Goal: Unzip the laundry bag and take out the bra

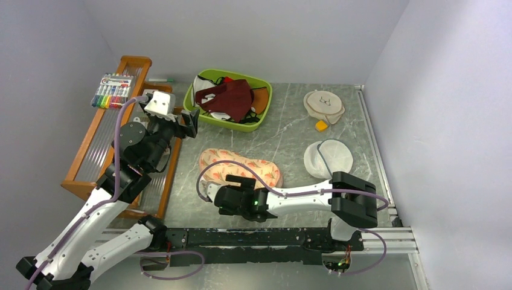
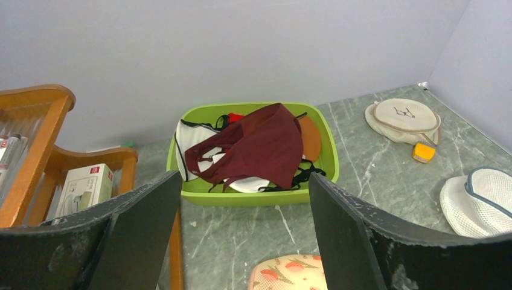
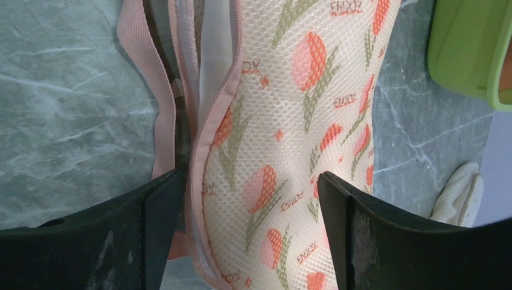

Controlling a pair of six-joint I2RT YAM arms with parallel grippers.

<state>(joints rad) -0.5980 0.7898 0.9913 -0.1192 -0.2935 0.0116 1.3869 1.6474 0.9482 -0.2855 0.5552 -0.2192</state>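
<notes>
My right arm (image 1: 302,196) lies low along the near edge of the counter (image 1: 284,139), elbow bent close to its base and forearm stretched out flat to the left, so the right jaws come at the laundry bag (image 1: 241,166) from its near side. In the wrist view these jaws stand wide apart with the printed mesh of the bag (image 3: 284,151) filling most of the gap between them. I cannot tell whether either finger touches the fabric, and nothing is pinched. By the left-hand finger, the pink zip edging (image 3: 208,127) is parted and a strip of pale cloth shows in the opening. I cannot say whether that is the bra or the lining. My left arm (image 1: 130,163) is folded upward, wrist held high beside the wooden rack (image 1: 136,61), with the left jaws aimed out across the counter. They are spread wide too and hold nothing. Straight ahead between them sits the green bin (image 2: 199,196) with a maroon garment (image 2: 259,145) heaped in it, and one end of the bag peeks in just beneath them.
</notes>
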